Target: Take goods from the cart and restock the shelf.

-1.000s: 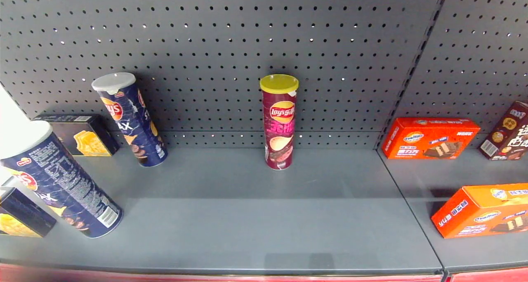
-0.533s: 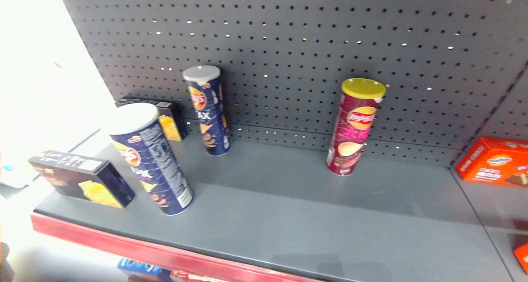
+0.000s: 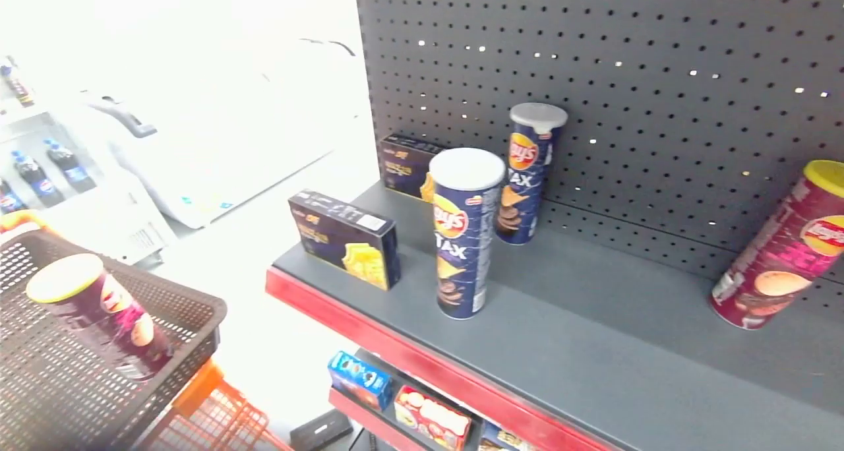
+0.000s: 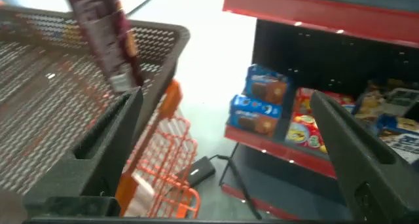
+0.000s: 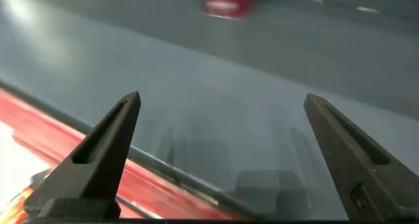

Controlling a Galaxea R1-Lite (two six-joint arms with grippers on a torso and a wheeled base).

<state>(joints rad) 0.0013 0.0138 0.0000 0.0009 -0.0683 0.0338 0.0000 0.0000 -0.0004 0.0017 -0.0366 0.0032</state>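
Note:
A maroon chip can [image 3: 99, 319] with a yellow lid stands tilted in the dark mesh cart basket [image 3: 198, 306] at the lower left. The left wrist view shows this can [image 4: 105, 34] in the basket [image 4: 39, 119], beyond my open, empty left gripper [image 4: 229, 152]. On the grey shelf [image 3: 593, 345] stand two blue chip cans [image 3: 465, 233] [image 3: 531, 174] and a maroon can [image 3: 778, 246] at the right. My right gripper [image 5: 222, 145] is open and empty, just above the shelf board [image 5: 229, 73] near its red front edge.
Two dark snack boxes [image 3: 346, 240] [image 3: 409, 167] sit at the shelf's left end. The pegboard back wall [image 3: 626, 75] rises behind the cans. A lower shelf holds blue cookie packs [image 3: 359, 378] [image 4: 262, 106] and red packs. An orange cart frame [image 4: 170, 152] is under the basket.
The head view has swung left, bringing the shelf's left end, the floor and the cart basket with its maroon can into sight. The goods on the shelf have not moved.

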